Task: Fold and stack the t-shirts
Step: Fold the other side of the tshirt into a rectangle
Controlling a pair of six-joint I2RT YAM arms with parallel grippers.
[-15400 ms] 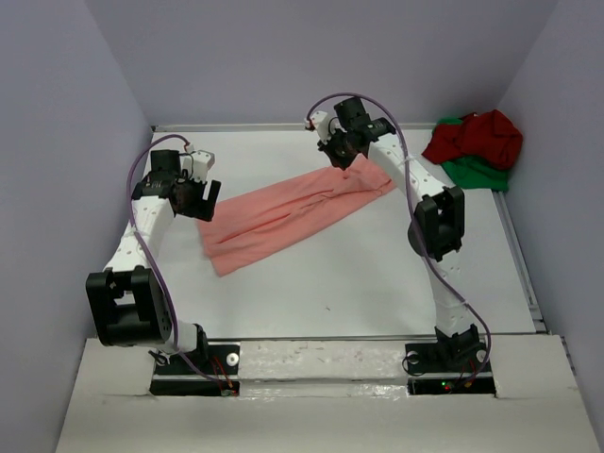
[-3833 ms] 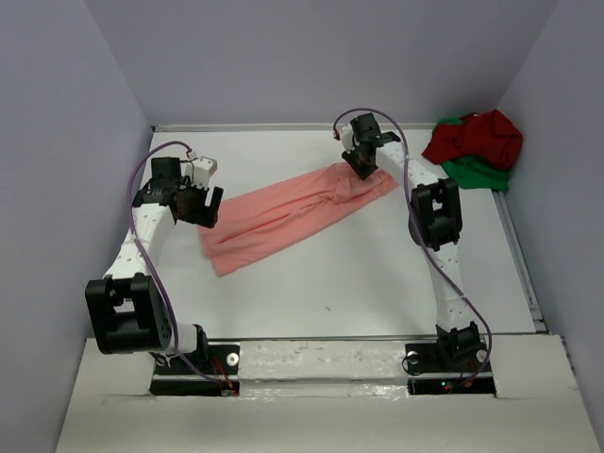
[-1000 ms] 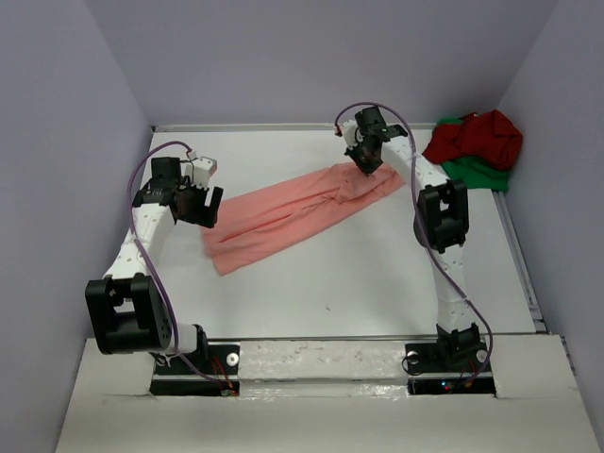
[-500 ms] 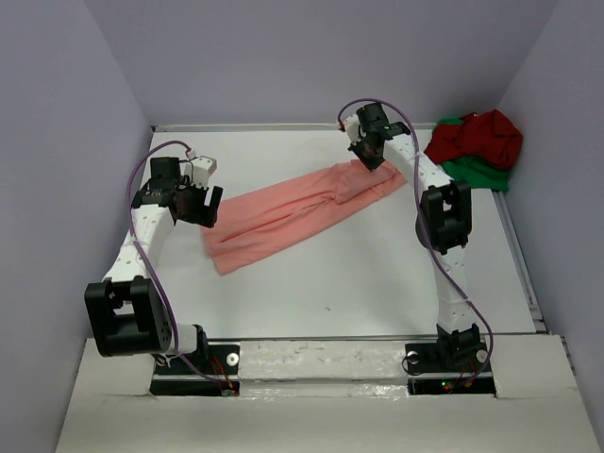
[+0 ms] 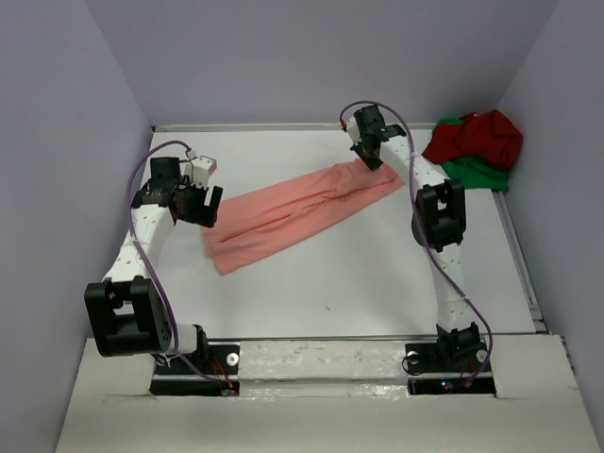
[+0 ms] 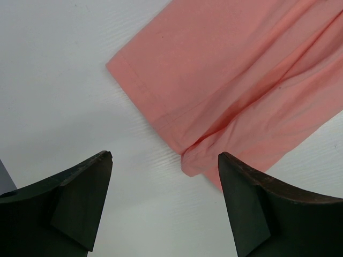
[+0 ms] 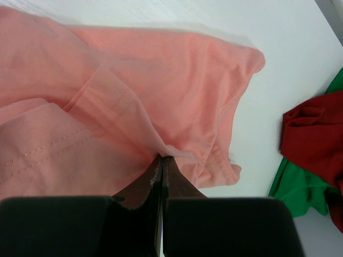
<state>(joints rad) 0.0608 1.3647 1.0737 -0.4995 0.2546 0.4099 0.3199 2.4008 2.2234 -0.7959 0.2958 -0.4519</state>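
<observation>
Flattening step, by the look of it: salmon-pink cloth t-shirt [image 5: 297, 209] lies bunched 8-to-1 o'clock across the white surface [image 5: 359, 283], right fingers [image 7: 142, 187] pinch a ridge at its 1 o'clock end, and left fingers [image 6: 75, 193] hang spread over the 8 o'clock hem; the right grip probably needs retaking next.

The salmon-pink t-shirt [image 6: 241, 69] is soft matt cloth; the white table [image 6: 64, 64] looks smooth, faintly grained.

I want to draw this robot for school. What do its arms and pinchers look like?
The left arm and right arm are white tubes joined by chunky black blocks, with a thin purple cable looping along each. The left gripper and right gripper are black, each with two wedge-shaped fingers.
</observation>
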